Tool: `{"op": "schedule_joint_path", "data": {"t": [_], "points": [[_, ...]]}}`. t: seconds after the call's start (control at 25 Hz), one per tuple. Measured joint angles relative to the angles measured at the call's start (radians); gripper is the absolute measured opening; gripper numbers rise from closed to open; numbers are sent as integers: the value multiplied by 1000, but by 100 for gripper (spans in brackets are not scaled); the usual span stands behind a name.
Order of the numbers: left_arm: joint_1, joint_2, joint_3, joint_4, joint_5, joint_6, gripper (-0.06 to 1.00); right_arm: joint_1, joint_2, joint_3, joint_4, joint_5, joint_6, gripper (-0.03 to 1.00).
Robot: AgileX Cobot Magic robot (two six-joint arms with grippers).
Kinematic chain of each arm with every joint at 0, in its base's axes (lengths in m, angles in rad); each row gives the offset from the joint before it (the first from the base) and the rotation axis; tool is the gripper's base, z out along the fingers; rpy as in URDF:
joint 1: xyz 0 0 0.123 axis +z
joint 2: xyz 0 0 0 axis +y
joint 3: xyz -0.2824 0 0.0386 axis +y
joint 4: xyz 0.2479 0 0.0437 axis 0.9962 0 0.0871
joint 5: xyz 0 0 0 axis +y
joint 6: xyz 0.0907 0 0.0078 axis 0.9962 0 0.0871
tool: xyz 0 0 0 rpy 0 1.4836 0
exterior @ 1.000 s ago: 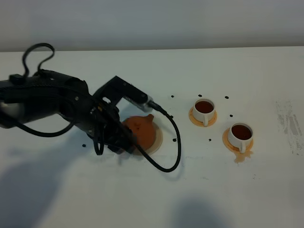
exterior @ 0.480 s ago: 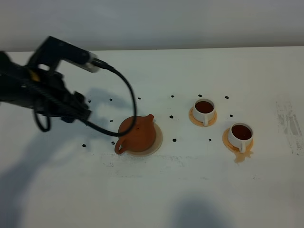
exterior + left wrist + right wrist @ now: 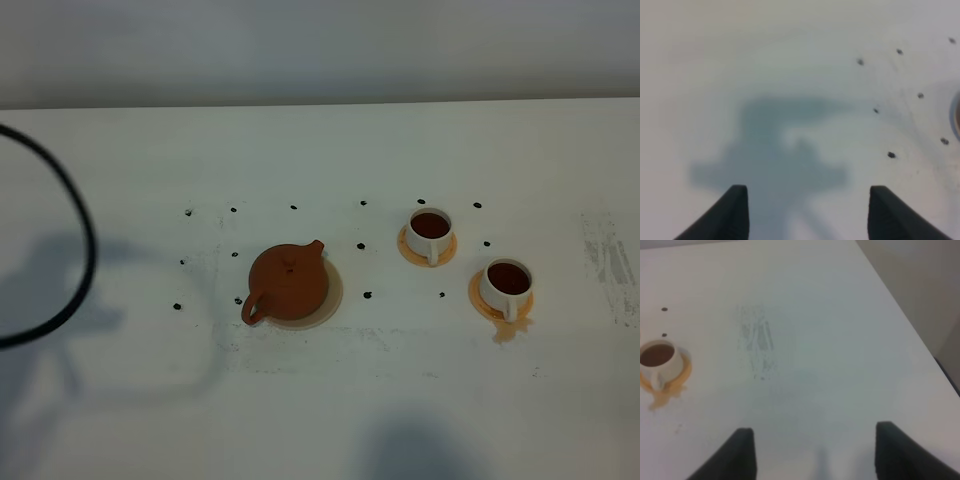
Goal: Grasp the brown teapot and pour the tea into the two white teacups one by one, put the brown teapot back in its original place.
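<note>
Pulling the left gripper (image 3: 807,212) clear, jaws spread and empty (right gripper (image 3: 812,452) likewise), well away from the brown teapot (image 3: 287,282) sitting on its coaster (image 3: 333,295).

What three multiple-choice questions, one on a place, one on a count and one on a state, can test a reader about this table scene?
1. Where does the teapot stand?
A. on its beige coaster
B. on an orange saucer
C. inside a cup

2. How many white cups hold dark tea?
A. one
B. two
C. three

3. How is the left claw?
A. shut on the teapot
B. open and empty
C. shut on a cup

Answers: 1 A, the coaster's edge shows around it; 2 B, the far cup and the near cup are both filled; 3 B, its fingers stand apart over bare table.
</note>
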Motion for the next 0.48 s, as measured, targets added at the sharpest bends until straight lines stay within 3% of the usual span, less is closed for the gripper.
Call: {"op": "schedule_joint_path", "data": {"t": [0.32,0.48], "points": [[52,-257,20,22,340,-11,46,0,0,0,0,0,0,51],[52,-359,23,56,458,-98,46,0,0,0,0,0,0,51]]}}
